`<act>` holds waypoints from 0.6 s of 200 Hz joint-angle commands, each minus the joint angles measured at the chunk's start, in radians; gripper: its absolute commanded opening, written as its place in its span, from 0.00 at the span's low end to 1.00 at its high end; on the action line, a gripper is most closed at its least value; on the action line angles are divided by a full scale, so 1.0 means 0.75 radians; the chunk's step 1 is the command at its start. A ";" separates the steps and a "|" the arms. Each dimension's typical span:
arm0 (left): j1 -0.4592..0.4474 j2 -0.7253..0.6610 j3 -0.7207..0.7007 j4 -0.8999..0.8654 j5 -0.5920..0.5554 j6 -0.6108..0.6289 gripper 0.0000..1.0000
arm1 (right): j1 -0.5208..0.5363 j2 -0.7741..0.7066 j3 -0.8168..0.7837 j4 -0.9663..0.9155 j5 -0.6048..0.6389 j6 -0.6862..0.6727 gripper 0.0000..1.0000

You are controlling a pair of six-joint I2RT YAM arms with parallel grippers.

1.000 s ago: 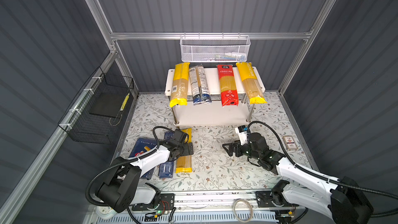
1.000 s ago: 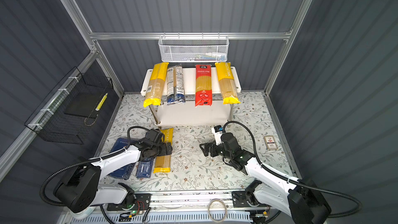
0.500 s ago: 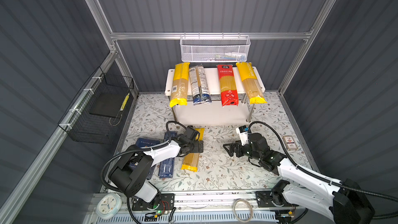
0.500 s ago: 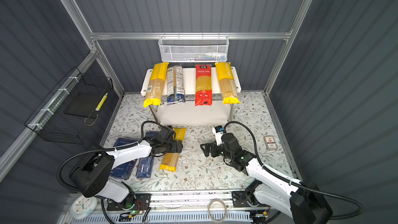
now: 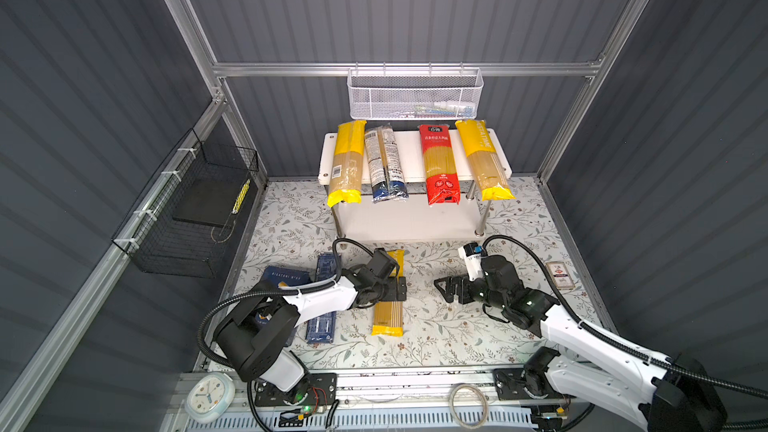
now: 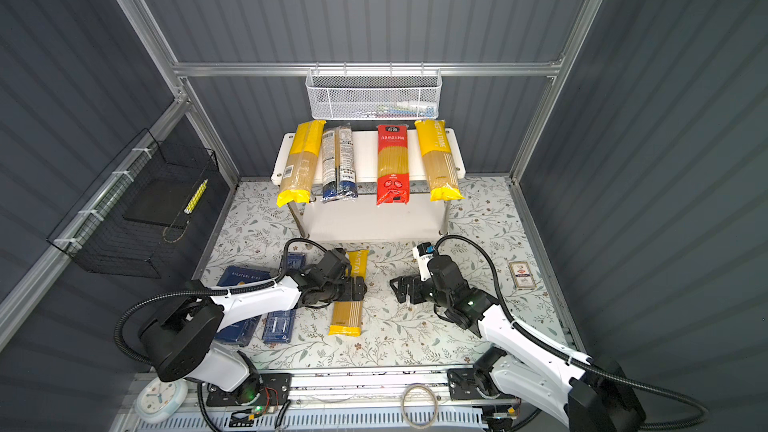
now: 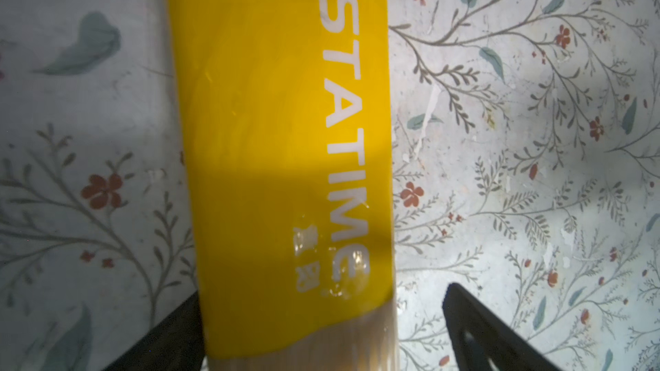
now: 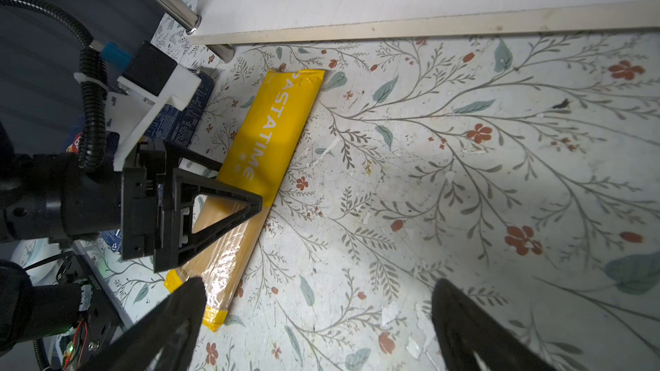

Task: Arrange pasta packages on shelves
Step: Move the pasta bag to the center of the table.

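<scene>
Over the floral surface (image 5: 436,338), just in front of the shelves (image 5: 411,151), the left gripper (image 5: 398,289) hangs low across a loose yellow spaghetti bag (image 5: 387,315) with its jaws spread wide. The left wrist view shows the left gripper (image 7: 328,333) straddling the bag (image 7: 285,137). One finger (image 7: 168,330) sits at the bag's edge, and the other (image 7: 478,330) stands clear of it on bare surface. Nothing is clamped, and I cannot tell whether the near finger touches the bag.

The right gripper (image 5: 446,289) hovers beside it, apart from the bag, jaws equally wide and empty. Its wrist view shows only surface between the fingers (image 8: 185,301).

The loose bag lies flat in both top views (image 6: 347,317), its long axis running from the shelves' front edge toward the robot bases. The solid yellow printed end points at the shelves, and the clear window end points at the bases.

On the top shelf four bags lie side by side, long axes front to back, near ends overhanging the front edge. From the left they are a yellow bag (image 5: 347,164), a grey-and-dark-blue bag (image 5: 384,164), a red bag (image 5: 439,164) and another yellow one (image 5: 484,164).

A narrow blue box (image 5: 321,326) and a wide blue box (image 5: 286,276) lie on the surface partly under the left arm.
</scene>
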 commanded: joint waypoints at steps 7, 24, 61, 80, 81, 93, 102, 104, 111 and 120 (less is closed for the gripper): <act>-0.088 0.043 0.051 0.039 0.019 -0.018 1.00 | 0.008 0.057 0.048 -0.097 -0.005 0.013 0.99; -0.137 0.082 0.110 0.068 0.003 -0.014 1.00 | 0.008 0.097 0.090 -0.169 -0.013 0.010 0.99; -0.160 0.041 0.149 -0.008 -0.055 -0.006 1.00 | 0.008 0.095 0.143 -0.312 -0.010 0.002 0.99; -0.158 -0.066 0.139 -0.172 -0.204 0.052 1.00 | 0.009 0.061 0.137 -0.330 -0.008 0.008 0.99; -0.157 -0.073 0.138 -0.181 -0.213 0.056 1.00 | 0.010 0.059 0.138 -0.329 -0.007 0.008 0.99; -0.137 -0.149 0.115 -0.241 -0.260 0.095 1.00 | 0.021 0.053 0.136 -0.339 0.018 0.019 0.99; -0.093 -0.207 0.080 -0.260 -0.245 0.112 1.00 | 0.042 0.067 0.152 -0.367 0.055 0.035 0.99; -0.076 -0.219 0.073 -0.260 -0.234 0.116 1.00 | 0.049 0.073 0.162 -0.379 0.066 0.040 0.99; -0.018 -0.262 0.029 -0.242 -0.187 0.132 1.00 | 0.079 0.102 0.196 -0.413 0.103 0.064 0.99; 0.062 -0.316 -0.024 -0.218 -0.135 0.150 1.00 | 0.140 0.146 0.248 -0.487 0.150 0.085 0.99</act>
